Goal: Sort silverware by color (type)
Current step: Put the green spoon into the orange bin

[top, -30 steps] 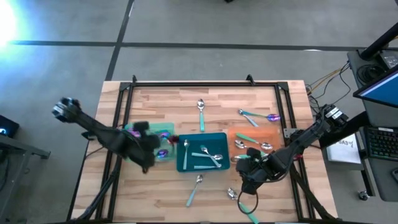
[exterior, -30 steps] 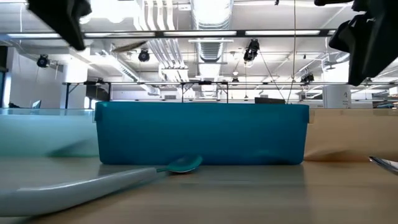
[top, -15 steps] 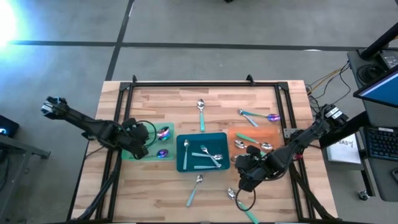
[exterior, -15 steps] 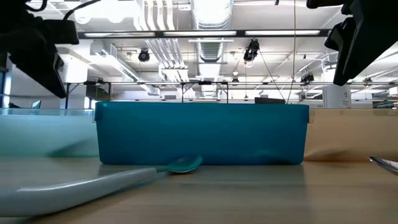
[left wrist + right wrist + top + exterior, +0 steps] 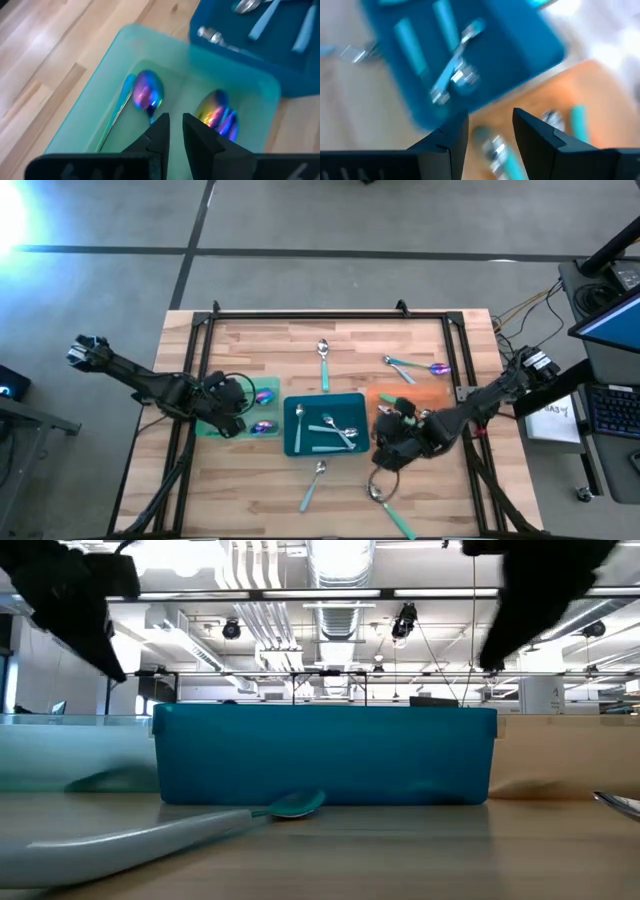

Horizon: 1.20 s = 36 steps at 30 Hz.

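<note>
Two iridescent purple spoons (image 5: 147, 95) (image 5: 217, 112) lie in the green tray (image 5: 205, 425). Several teal-handled spoons (image 5: 325, 427) lie in the teal tray (image 5: 292, 448), and silver spoons (image 5: 425, 416) lie in the orange tray (image 5: 425, 396). My left gripper (image 5: 175, 125) hovers over the green tray, open by a narrow gap and empty. My right gripper (image 5: 490, 127) is open and empty above the seam between the teal and orange trays (image 5: 385, 442). A teal-handled spoon (image 5: 495, 150) lies below it.
Loose spoons lie on the wood: one teal-handled at the far middle (image 5: 323, 358), teal-handled ones (image 5: 400, 366) and a purple one (image 5: 438, 367) far right, one near the middle (image 5: 312, 482), another near right (image 5: 376, 492). A black frame edges the table (image 5: 300, 313).
My left gripper has drawn back from the near right part of the green tray toward the table's left and far side, leaving a purple spoon there. My right gripper has moved from the near wood toward the far edge and left, up to the teal tray's right side.
</note>
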{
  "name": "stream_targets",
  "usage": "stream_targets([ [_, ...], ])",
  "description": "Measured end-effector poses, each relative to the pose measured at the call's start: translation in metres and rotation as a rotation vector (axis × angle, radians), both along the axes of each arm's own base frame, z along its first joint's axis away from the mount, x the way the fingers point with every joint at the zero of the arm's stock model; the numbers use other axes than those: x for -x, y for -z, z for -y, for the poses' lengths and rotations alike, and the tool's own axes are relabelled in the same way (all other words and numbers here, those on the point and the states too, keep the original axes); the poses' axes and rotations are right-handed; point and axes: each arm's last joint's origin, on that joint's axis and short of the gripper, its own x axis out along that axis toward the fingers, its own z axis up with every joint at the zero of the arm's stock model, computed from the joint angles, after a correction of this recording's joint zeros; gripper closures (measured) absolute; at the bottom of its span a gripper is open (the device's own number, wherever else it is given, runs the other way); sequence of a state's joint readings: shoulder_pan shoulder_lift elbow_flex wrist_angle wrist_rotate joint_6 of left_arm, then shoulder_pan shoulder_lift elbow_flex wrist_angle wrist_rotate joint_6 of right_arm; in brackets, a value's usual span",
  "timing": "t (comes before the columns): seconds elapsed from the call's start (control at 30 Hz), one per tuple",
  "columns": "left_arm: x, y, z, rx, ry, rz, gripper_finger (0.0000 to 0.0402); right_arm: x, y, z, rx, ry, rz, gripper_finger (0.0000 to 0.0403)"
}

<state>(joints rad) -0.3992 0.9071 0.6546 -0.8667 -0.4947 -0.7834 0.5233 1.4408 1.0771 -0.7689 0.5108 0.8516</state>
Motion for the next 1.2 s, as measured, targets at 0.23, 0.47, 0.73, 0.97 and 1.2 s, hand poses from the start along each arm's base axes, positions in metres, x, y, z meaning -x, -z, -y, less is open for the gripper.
stream_targets([
  [0.23, -0.014, -0.013, 0.006, -0.019, 0.028, 0.001, 0.0363, -0.024, 0.000, 0.054, 0.057, 0.154, 0.008, 0.0259],
  [0.47, -0.020, -0.009, 0.008, -0.029, 0.002, -0.020, 0.0363, -0.043, -0.004, 0.101, 0.108, 0.186, 0.050, 0.0259],
  [0.73, -0.021, -0.005, 0.006, -0.099, -0.072, -0.007, 0.0363, -0.065, -0.001, 0.153, 0.060, 0.327, 0.182, 0.0259],
  [0.97, -0.012, -0.016, 0.002, -0.079, -0.056, 0.029, 0.0363, -0.090, 0.021, 0.182, -0.033, 0.318, 0.261, 0.0259],
  [1.2, 0.001, -0.029, -0.004, -0.037, -0.066, 0.113, 0.0363, -0.105, 0.042, 0.208, -0.068, 0.435, 0.348, 0.0259],
])
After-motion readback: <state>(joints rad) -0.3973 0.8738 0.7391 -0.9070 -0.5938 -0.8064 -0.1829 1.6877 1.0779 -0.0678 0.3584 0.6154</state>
